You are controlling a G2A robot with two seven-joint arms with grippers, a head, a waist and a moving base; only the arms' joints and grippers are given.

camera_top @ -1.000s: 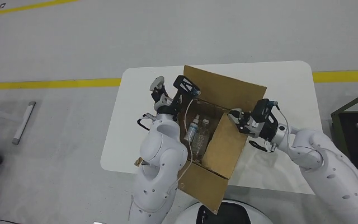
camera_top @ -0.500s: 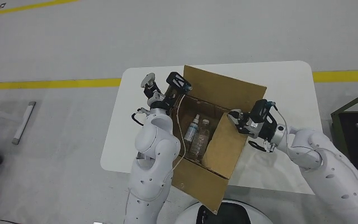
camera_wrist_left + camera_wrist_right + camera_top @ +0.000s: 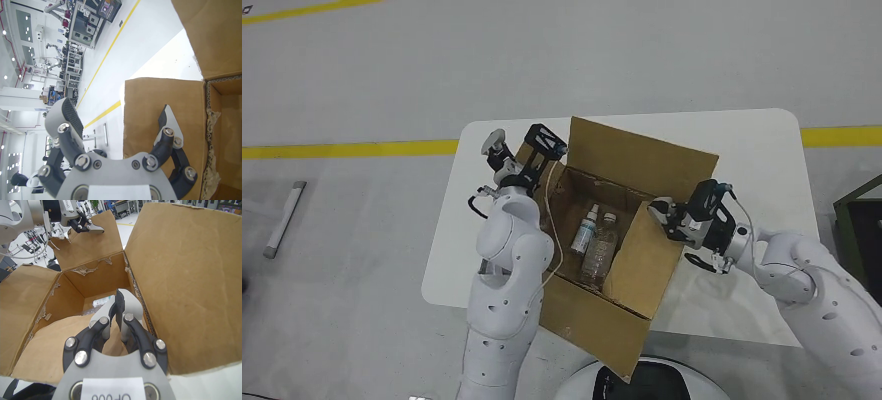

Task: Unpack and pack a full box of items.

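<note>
Right gripper (image 3: 117,306) was closed, apparently pinching the right flap (image 3: 56,347) of the box (image 3: 642,150). Bottles (image 3: 594,240) lay beyond and below its tips. Left gripper (image 3: 115,105) was wide open and empty, at the left flap (image 3: 151,94). Cardboard looked light, stiff and tear-prone, so grip mid-edge.

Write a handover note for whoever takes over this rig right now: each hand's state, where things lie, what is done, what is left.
Left hand: open, at the left flap of the brown cardboard box, gripping nothing.
Right hand: shut at the edge of the right flap; whether it pinches the flap is unclear.
Things: box on the white table, flaps open; a clear plastic bottle and a white labelled bottle lie inside.
Done: box opened.
Left: lift the bottles out, then repack.
</note>
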